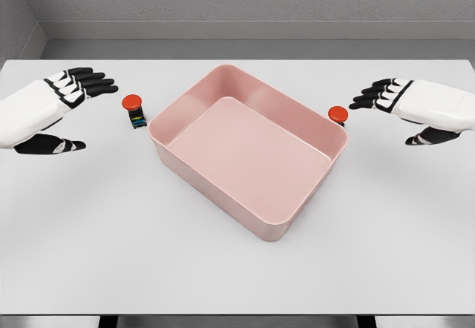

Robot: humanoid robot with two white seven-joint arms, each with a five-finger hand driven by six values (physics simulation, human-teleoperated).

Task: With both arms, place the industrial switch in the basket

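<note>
A pink rectangular basket (338, 131) sits turned at an angle in the middle of the white table, with nothing inside. One industrial switch (133, 110), red-capped with a dark body, stands upright just left of the basket. A second red-capped switch (338, 114) stands against the basket's right corner, partly hidden by the rim. My left hand (74, 105) hovers left of the first switch, fingers spread, holding nothing. My right hand (393, 113) hovers right of the second switch, fingers extended and apart from it.
The white table (89, 231) runs to a front edge near the bottom of the view. A grey wall and floor lie behind the far edge.
</note>
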